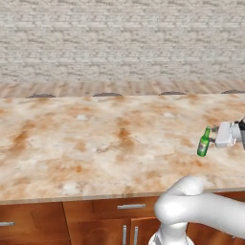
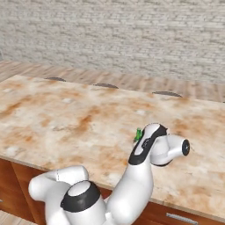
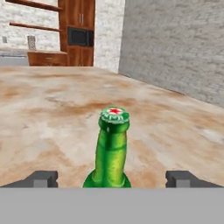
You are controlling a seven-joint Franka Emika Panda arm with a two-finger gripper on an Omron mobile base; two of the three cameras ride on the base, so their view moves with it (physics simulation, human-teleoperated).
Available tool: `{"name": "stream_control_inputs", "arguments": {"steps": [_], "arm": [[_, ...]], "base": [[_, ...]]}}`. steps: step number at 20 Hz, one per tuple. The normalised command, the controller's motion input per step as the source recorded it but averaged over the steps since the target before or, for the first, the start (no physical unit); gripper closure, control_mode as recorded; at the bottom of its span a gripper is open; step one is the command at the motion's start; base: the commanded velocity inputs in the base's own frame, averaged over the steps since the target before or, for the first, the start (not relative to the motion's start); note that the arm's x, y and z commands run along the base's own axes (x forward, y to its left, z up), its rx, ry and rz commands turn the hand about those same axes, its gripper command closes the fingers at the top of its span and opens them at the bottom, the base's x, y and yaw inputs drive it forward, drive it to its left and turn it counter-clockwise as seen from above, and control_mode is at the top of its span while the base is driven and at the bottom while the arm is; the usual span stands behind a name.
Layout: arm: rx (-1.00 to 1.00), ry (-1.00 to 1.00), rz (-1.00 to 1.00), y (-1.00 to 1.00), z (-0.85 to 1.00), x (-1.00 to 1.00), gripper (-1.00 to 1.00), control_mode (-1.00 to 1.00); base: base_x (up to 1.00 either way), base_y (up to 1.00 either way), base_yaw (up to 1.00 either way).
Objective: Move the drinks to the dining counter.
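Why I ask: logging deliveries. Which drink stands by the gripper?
The slim green bottle with a red-marked cap, on the marbled counter, between the open gripper's fingertips.

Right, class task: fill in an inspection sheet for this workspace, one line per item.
Surface: dining counter, beige with rust-orange marbling, over brown cabinets.
Job's things: slim green bottle, tilted in the left base view, on the counter near its right end.
Clutter: nothing seen.
Grippers: hand open, fingers standing wide either side of the bottle, not gripping it.
Cables: nothing seen.
Surroundings: pale brick wall; wood floor beyond the counter.
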Motion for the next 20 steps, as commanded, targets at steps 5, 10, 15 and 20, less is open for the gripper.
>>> {"name": "stream_control_inputs", "arguments": {"steps": [5,10,15,20], "arm": [[0.00,0.14,-0.25,-0.12,0.47,-0.13,-1.00,-1.00],[-0.07,0.33,-0.39,0.04,0.42,-0.09,-1.00,-1.00],[-0.13,0.35,-0.33,0.01,0.28,-0.04,-1.00,-1.00],[-0.11,0.24,-0.40,0.33,0.03,-0.11,-1.00,-1.00]], "base": [[0.00,0.00,0.00],[0.00,0.00,0.00],[0.00,0.00,0.00],[0.00,0.00,0.00]]}}
